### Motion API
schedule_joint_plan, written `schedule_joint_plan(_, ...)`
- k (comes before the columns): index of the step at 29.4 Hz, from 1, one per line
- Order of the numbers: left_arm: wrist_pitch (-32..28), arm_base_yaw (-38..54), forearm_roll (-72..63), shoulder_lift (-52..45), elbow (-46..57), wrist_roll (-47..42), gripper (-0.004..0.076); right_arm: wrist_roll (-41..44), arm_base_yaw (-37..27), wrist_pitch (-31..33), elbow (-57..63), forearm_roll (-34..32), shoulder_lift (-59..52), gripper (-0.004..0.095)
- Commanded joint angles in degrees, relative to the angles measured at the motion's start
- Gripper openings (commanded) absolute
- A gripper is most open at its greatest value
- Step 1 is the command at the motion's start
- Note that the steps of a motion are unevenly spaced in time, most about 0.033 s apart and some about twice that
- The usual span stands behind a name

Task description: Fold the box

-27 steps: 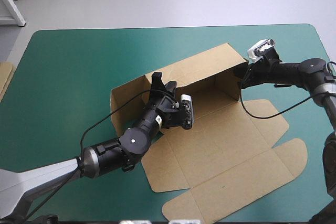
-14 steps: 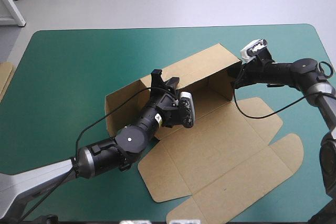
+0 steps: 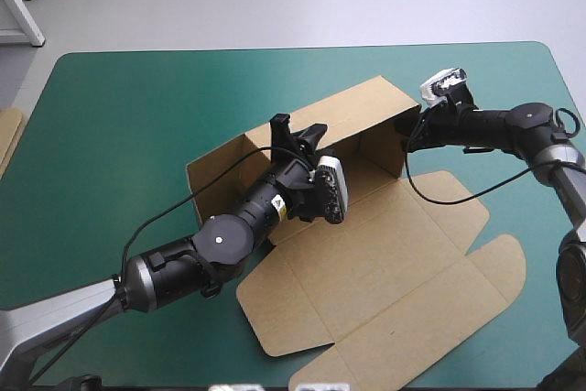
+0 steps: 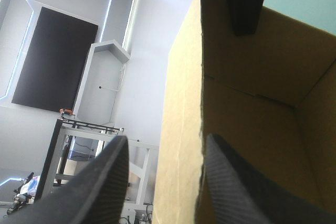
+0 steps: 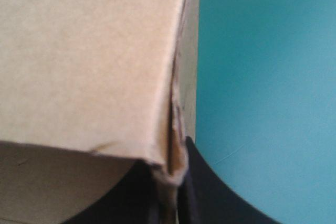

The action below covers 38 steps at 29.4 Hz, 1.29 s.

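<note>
Looking down through the high camera, I have the box [image 3: 366, 254] near the middle of the table [image 3: 119, 116], a little toward the right side, on the teal-green cover. Its far long wall and both end walls stand raised. The lid and its flaps lie flat toward the near right corner. My left tool [image 3: 298, 127] sits at the top edge of the far wall with its black fingers standing apart, both above the board, not pinching it. My right tool [image 3: 409, 132] is clamped on the upright corner at the box's right end, the brown board squeezed between its fingers. A strip of more board [image 3: 7, 139] shows at the table's left edge.
</note>
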Motion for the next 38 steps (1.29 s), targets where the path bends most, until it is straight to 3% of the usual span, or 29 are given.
schedule_joint_plan(1,2.87,-2.67,1.42,-2.40,-2.10,-0.80,0.0430,2.20,0.09,-0.50,-1.30,4.61,-2.59,-0.0016)
schedule_joint_plan(6,5.09,-8.94,2.88,-2.40,-2.32,-1.14,0.0440,3.00,0.09,-0.74,-1.30,4.61,-2.59,-0.0016)
schedule_joint_plan(9,5.71,-11.28,1.89,-2.40,-3.85,-6.44,0.0440,3.50,0.09,-0.80,-1.30,4.61,-2.59,-0.0016)
schedule_joint_plan(14,3.53,-11.70,-10.09,-3.70,-9.44,-11.15,0.0439,7.59,0.09,-0.88,-1.30,3.00,-2.59,-0.0016)
schedule_joint_plan(18,6.57,-10.68,-18.51,-5.80,-15.36,-10.96,0.0430,14.23,0.09,-0.88,-1.30,0.14,-2.59,-0.0015)
schedule_joint_plan(23,12.72,-2.86,-35.58,-9.46,-20.85,-5.56,0.0418,25.83,0.09,0.14,-4.62,-6.88,-2.69,-0.0015)
schedule_joint_plan(27,16.51,6.52,-49.02,-12.11,-22.05,4.32,0.0409,34.24,0.09,2.43,-10.65,-15.65,-2.69,-0.0015)
schedule_joint_plan(32,21.35,17.87,-59.79,-13.23,-22.10,14.83,0.0395,45.68,0.09,8.62,-19.50,-28.01,-2.69,-0.0015)
schedule_joint_plan(38,25.53,30.57,-66.16,-13.26,-22.10,21.42,0.0388,51.99,0.09,16.40,-28.73,-34.94,-2.69,-0.0014)
